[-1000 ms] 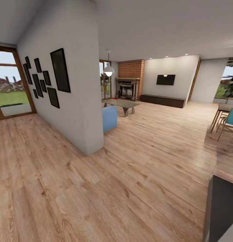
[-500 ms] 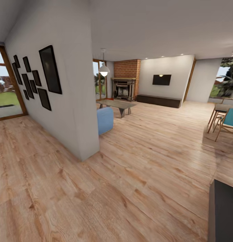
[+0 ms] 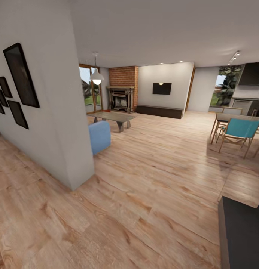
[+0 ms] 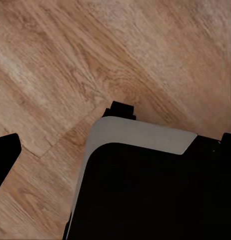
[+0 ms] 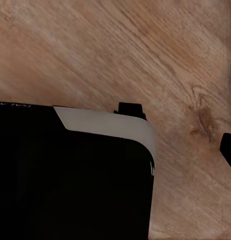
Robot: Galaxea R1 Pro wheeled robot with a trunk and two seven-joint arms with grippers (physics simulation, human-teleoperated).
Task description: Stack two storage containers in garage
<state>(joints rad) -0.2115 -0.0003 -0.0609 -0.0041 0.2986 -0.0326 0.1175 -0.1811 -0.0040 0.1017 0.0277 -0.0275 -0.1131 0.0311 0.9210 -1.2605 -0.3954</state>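
**Swinging right, living room opening up**

Turning the head has slid the partition wall (image 3: 51,112) leftward, and you now see the fireplace (image 3: 122,98), coffee table (image 3: 112,117) and a blue sofa corner (image 3: 99,136). No containers spotted yet, so keep rolling in. Can't tell whether either gripper is open; both wrist cams just look down at plank floor (image 4: 70,60).

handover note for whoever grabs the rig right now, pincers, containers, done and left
Pincers: wrist views look down past the robot's dark base at the wood plank floor; whether either is open or shut cannot be told. Nothing seen held.
Containers: neither in sight.
Position: on the way, facing the living room, with brick fireplace, coffee table and blue sofa end beyond the partition wall.
Done: nothing visible yet.
Left: find both containers, carry them to the garage, stack them.
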